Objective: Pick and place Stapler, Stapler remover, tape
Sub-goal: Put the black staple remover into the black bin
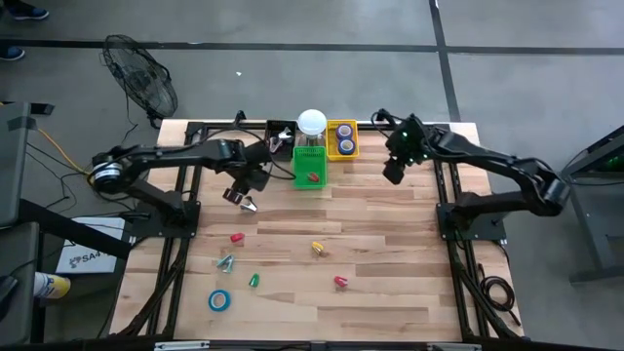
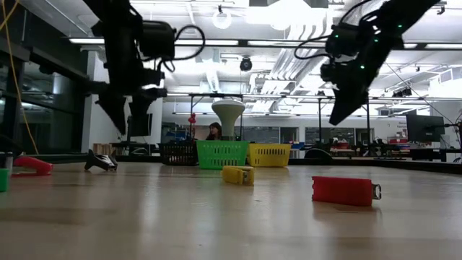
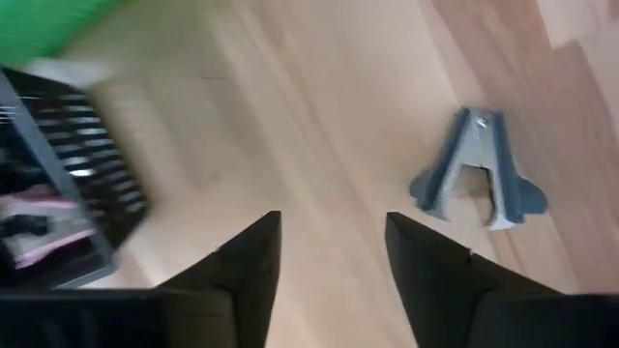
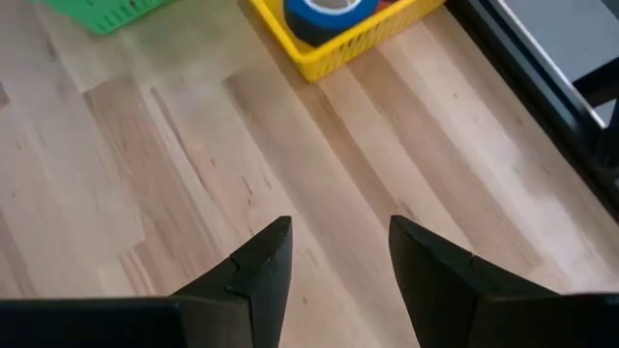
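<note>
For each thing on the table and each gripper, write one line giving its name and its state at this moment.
Left gripper: fingers open, empty, above the table.
Right gripper: fingers open, empty, near the yellow basket.
Grey staple remover: lying on the table, not held.
Yellow basket: holds blue tape rolls.
Green basket: holds a red item.
Blue tape roll: flat on the table, loose.
Red stapler: lying on the table, loose.
</note>
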Tool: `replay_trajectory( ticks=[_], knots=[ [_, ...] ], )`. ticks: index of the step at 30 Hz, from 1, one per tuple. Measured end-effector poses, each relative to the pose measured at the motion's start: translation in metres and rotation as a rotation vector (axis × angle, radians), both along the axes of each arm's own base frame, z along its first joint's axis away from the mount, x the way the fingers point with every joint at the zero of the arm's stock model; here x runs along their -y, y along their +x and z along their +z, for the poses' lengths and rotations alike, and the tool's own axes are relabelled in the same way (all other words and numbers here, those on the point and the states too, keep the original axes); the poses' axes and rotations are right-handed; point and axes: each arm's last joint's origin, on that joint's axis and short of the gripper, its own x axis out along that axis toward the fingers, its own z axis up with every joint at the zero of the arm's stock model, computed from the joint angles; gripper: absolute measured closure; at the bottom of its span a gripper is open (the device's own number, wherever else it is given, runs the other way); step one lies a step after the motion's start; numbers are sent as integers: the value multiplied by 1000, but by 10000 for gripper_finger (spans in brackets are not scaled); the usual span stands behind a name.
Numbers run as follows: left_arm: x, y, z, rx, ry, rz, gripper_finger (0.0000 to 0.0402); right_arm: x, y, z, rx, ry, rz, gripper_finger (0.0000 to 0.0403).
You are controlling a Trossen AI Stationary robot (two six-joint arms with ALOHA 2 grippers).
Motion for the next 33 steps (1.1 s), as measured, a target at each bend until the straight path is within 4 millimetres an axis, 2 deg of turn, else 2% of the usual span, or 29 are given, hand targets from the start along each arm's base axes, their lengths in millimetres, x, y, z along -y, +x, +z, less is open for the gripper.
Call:
replay_trajectory(
  ticks=[8, 12, 26, 33],
  knots=[
    [1, -1, -12, -103, -51, 6, 106, -10, -11, -10, -4, 15, 6, 238],
    [3, -1, -12, -80, -132, 21, 72, -10, -12, -12, -8, 19, 8, 238],
    [20, 8, -28, -174, -205, -19, 64, -10, -11, -12, -8, 14, 28, 238],
    [22, 11, -34, -201, -180, -9, 64, -10, -11, -12, -10, 12, 31, 238]
  ],
)
